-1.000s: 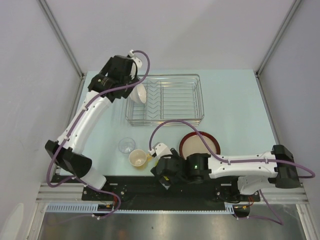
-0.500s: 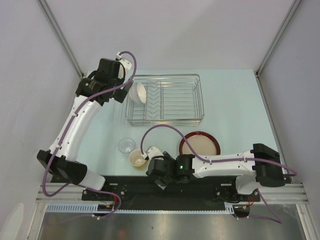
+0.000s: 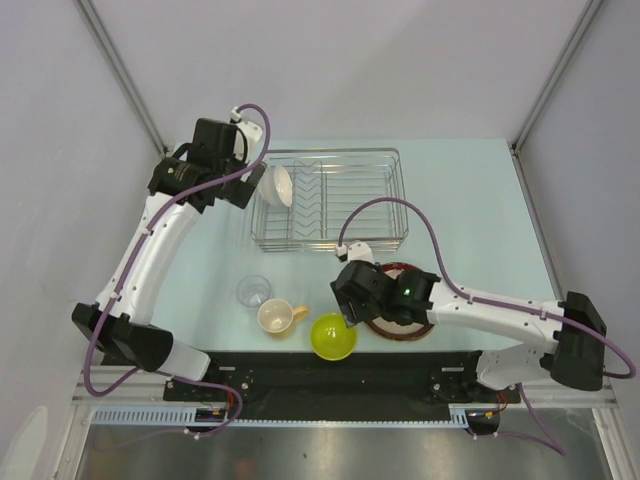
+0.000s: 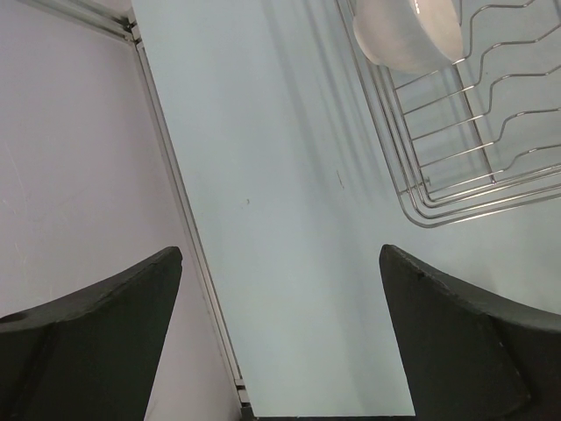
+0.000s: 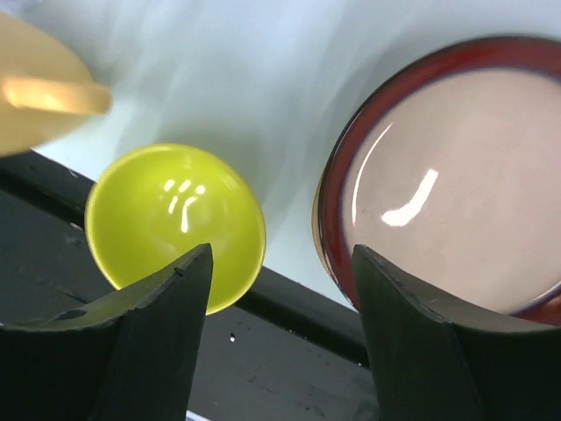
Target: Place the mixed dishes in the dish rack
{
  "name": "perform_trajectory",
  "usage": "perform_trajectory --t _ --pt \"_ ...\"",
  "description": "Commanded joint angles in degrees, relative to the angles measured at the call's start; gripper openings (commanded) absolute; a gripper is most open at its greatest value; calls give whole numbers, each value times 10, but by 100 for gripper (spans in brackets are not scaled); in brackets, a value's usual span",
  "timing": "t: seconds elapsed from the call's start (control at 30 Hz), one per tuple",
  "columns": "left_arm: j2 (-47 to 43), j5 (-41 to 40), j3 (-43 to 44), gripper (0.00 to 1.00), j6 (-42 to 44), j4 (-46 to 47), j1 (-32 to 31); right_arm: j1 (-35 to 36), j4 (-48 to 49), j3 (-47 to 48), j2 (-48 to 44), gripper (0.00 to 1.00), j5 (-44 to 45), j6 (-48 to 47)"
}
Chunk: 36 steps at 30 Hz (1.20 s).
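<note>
The white bowl [image 3: 277, 185] leans on its side in the left end of the dish rack [image 3: 345, 200]; in the left wrist view the white bowl [image 4: 408, 31] sits at the top, over the dish rack's wires [image 4: 465, 132]. My left gripper [image 3: 232, 188] [image 4: 279, 259] hangs open over bare table, left of the rack. On the near table stand the clear glass [image 3: 253, 290], the tan mug [image 3: 275, 316], the lime-green bowl [image 3: 333, 336] [image 5: 175, 224] and the red-rimmed plate [image 3: 412, 285] [image 5: 456, 184]. My right gripper [image 3: 352, 305] [image 5: 280, 263] is open and empty, above the gap between green bowl and plate.
The black base rail [image 3: 330, 370] runs along the near edge just in front of the green bowl. The table's left edge strip [image 4: 184, 228] lies well below and to the left of my left gripper. The mug [image 5: 44, 88] shows blurred at the upper left of the right wrist view.
My right arm swung right and away from the near edge, uncovering the green bowl, and its jaws narrowed a little. My left arm moved only a little near the rack; the white bowl stayed there.
</note>
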Motion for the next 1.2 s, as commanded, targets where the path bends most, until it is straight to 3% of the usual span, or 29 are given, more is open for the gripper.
perform_trajectory --t 0.0,0.53,0.8,0.83,0.87,0.9,1.17 --pt "-16 13 -1 100 -12 -4 1 8 9 -19 28 67 -40 15" --pt "-18 1 0 100 0 3 1 16 46 -47 89 50 -122 24" --pt "-24 1 16 100 3 -7 1 2 67 -48 127 25 -157 7" --pt "-25 2 16 100 3 -8 1 2 67 -48 126 20 -158 7" --pt "-24 3 19 100 2 -9 1 1 64 -48 124 6 -157 8" --pt "-25 5 24 100 2 -13 1 0 62 -48 119 0 -150 11" --pt "-12 63 88 100 -22 -54 -3 -40 -10 16 17 0 -95 -4"
